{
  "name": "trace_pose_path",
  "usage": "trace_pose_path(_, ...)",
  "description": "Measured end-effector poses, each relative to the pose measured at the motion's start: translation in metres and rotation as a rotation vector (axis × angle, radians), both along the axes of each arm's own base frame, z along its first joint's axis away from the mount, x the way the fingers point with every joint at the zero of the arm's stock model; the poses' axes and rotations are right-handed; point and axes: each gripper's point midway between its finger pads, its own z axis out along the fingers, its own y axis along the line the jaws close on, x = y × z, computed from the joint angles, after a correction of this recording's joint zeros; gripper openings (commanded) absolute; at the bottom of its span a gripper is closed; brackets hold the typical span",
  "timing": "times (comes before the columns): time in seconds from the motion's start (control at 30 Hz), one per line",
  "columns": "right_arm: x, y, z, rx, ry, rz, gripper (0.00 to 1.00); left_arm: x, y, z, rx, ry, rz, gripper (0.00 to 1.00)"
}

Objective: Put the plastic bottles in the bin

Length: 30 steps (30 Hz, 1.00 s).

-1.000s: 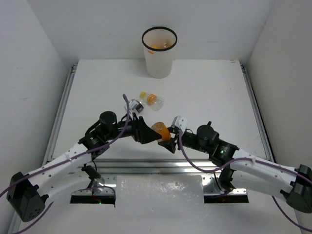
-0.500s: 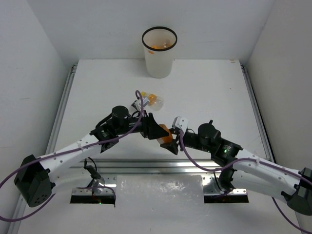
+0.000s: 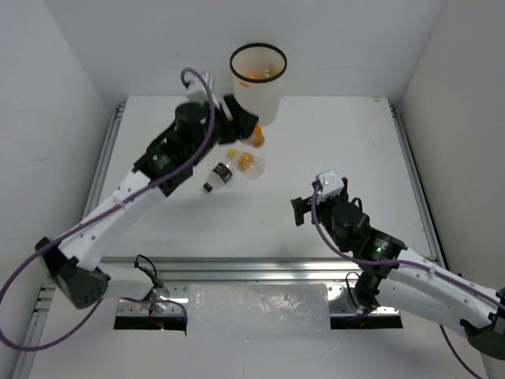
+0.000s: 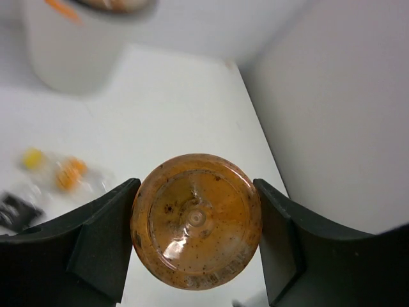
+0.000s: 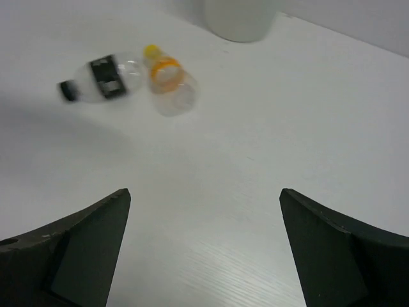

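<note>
My left gripper [image 3: 251, 133] is shut on an orange-filled plastic bottle [image 3: 258, 140], raised beside the lower left wall of the white bin [image 3: 259, 103]. The left wrist view shows the bottle's round base [image 4: 196, 220] squeezed between both black fingers, and the bin [image 4: 70, 51] blurred at upper left. Orange bottles lie inside the bin. On the table lie a clear bottle with dark label and black cap [image 3: 217, 176] [image 5: 102, 80] and a clear bottle with yellow cap and orange band [image 3: 246, 162] [image 5: 167, 83]. My right gripper [image 3: 302, 210] [image 5: 204, 243] is open and holds nothing, well above bare table right of them.
White walls close in the table on the left, back and right. Metal rails [image 3: 99, 181] run along the table's sides and front edge. The bin [image 5: 241, 16] stands at the back centre, against the rear wall.
The orange bottle passed from my right gripper to my left. The left arm then swung it up and back to the bin. The right gripper opened and pulled back to the right.
</note>
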Motion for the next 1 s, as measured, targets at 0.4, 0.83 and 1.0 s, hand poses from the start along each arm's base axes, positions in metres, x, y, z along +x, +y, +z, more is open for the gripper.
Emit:
trace_pose_path(0.4, 0.022, -0.061, -0.051, -0.139, 0.257, -0.348, 0.99, 0.247, 0.057, 0.059, 0.15, -0.227, 0.391, 0.0)
trace_pose_path(0.83, 0.007, -0.043, -0.083, -0.166, 0.405, -0.227, 0.99, 0.351, 0.008, -0.027, 0.198, -0.384, 0.305, 1.0)
trace_pose_path(1.0, 0.016, -0.016, -0.093, -0.112, 0.457, -0.114, 0.99, 0.327, 0.017, 0.034, 0.166, -0.454, 0.331, 1.0)
